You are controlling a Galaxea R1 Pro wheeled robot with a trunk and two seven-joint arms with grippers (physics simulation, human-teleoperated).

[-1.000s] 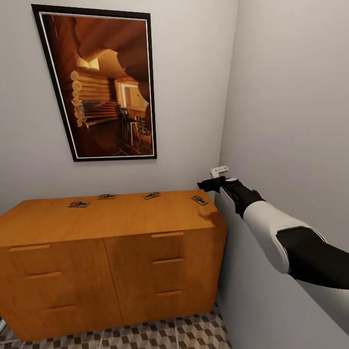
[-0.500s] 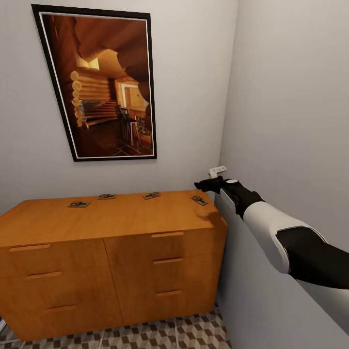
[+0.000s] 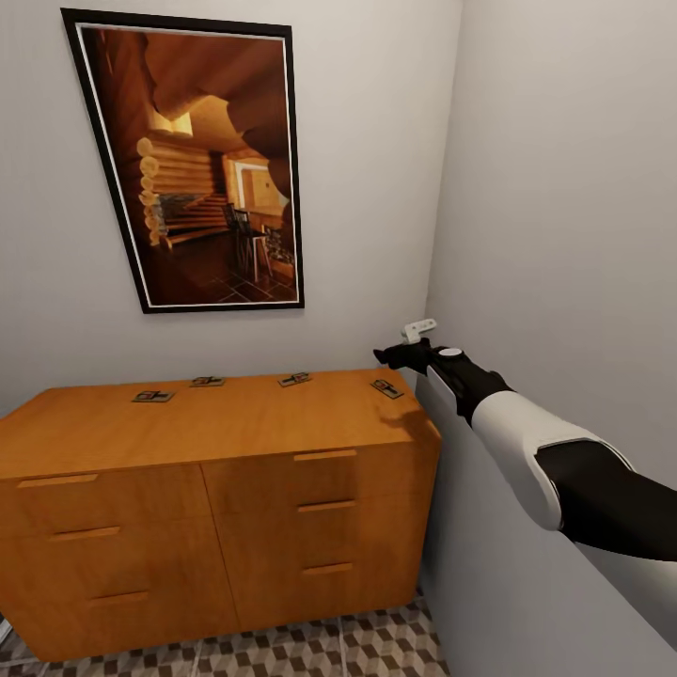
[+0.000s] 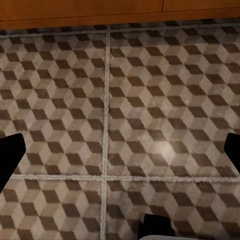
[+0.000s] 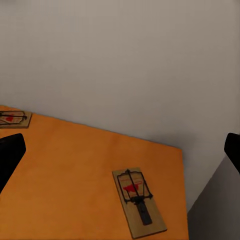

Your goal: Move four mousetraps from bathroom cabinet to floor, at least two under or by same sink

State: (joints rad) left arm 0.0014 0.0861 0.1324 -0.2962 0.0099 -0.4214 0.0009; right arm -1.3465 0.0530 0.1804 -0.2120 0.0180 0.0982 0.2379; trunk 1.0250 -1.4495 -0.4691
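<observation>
Orange-brown wooden cabinet [image 3: 216,442] top carries four small flat wooden mousetraps [image 5: 139,207] along its back edge. Right pincer [image 3: 387,357] hovers wide open, empty, above the rightmost. Light, stiff, thin: pinch the board's long edges, avoiding the wire.

Smooth satin orange-brown wooden cabinet [image 3: 216,423]

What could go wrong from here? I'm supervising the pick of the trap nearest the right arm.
1. The nearest mousetrap lies close to the cabinet top's right corner, so a nudge from the right gripper might push it off the edge.
2. The right arm runs close along the side wall, leaving little room; it might scrape it.
3. The trap is thin and flat, so the open fingers might slip over it.
</observation>
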